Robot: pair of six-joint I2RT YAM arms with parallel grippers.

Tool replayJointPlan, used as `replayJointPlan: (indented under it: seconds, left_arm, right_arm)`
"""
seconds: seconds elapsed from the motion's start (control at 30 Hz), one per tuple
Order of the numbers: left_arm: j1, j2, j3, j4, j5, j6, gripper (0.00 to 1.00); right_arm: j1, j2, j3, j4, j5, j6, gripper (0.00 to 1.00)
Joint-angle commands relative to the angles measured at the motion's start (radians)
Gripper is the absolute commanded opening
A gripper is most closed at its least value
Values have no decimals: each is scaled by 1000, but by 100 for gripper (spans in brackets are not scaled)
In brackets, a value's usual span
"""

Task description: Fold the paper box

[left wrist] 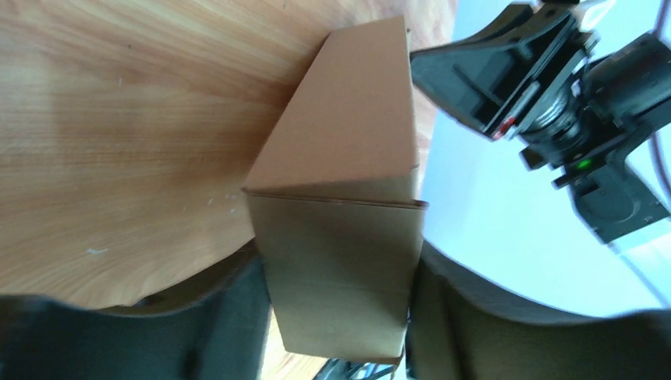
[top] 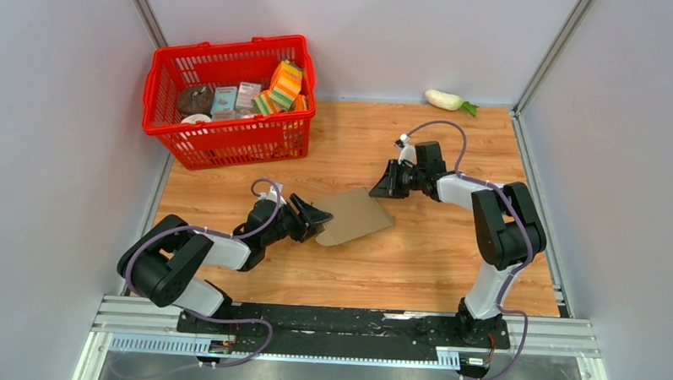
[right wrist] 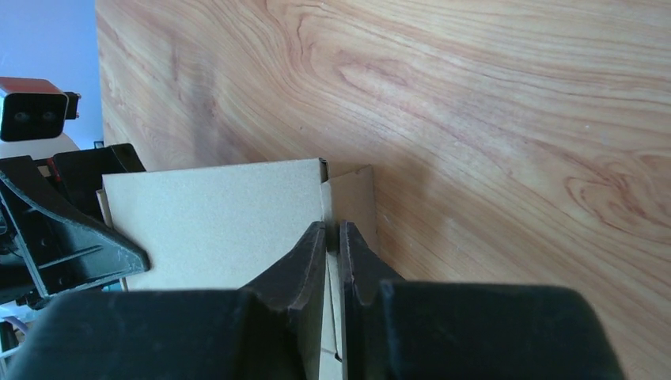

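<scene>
The paper box is plain brown cardboard lying in the middle of the wooden table. My left gripper holds its near-left end. In the left wrist view a folded cardboard panel fills the gap between my two fingers, which press on its two sides. My right gripper is at the box's far-right corner. In the right wrist view its jaws are almost together, pinching a thin upright cardboard edge next to the flat top panel.
A red shopping basket with several packaged groceries stands at the back left. A white radish lies by the back wall. Grey walls close in the table on the left, right and back.
</scene>
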Motion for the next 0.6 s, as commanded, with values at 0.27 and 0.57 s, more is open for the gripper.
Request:
replayJointPlan:
  seconds: [0.27, 0.57]
  left_arm:
    - [19, 49, -57, 187, 98, -282, 34]
    - [170, -53, -134, 144, 345, -427, 32]
  right_arm:
    - [106, -285, 42, -377, 545, -174, 79]
    - [593, -660, -64, -298, 763, -563, 98]
